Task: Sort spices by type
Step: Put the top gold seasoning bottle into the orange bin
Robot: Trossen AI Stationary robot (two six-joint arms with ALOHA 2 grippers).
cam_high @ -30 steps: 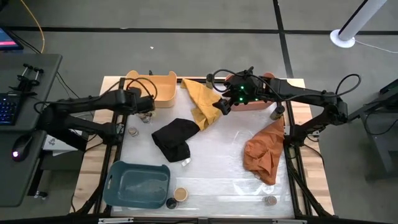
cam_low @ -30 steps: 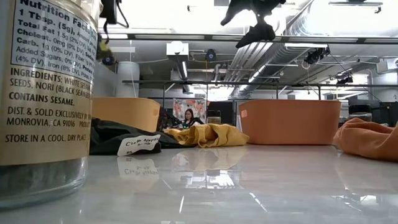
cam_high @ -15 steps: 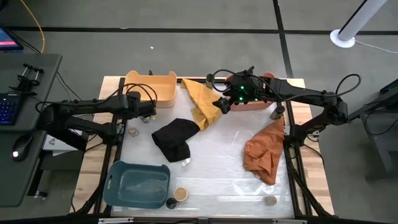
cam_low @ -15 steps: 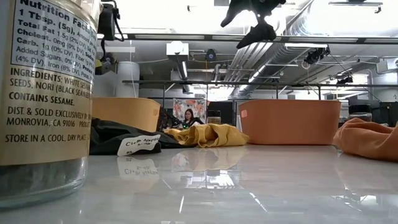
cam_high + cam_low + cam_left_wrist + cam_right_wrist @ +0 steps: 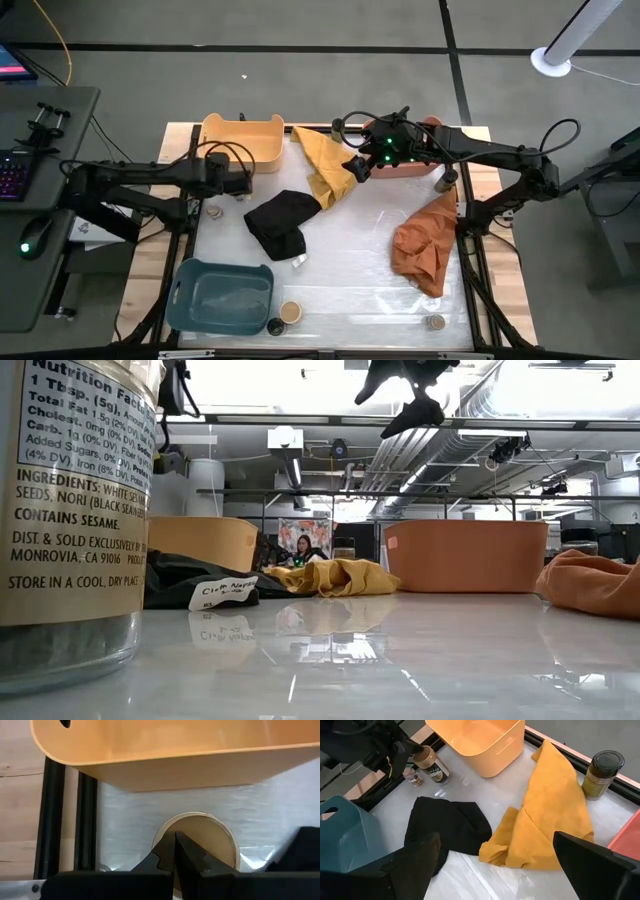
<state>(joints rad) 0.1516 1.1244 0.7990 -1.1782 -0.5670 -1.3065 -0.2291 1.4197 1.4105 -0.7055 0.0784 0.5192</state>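
L gripper (image 5: 175, 851) fingers pressed together, low; R gripper (image 5: 495, 865) spread wide, raised

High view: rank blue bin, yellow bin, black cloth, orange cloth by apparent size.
1. blue bin
2. orange cloth
3. yellow bin, partly hidden by the left arm, so near a tie with the orange cloth
4. black cloth

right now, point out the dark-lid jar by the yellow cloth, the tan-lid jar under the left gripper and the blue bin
dark-lid jar (image 5: 603, 775), right wrist view, its label side
tan-lid jar (image 5: 212, 837), left wrist view, lid top
blue bin (image 5: 181, 293), high view, left rim
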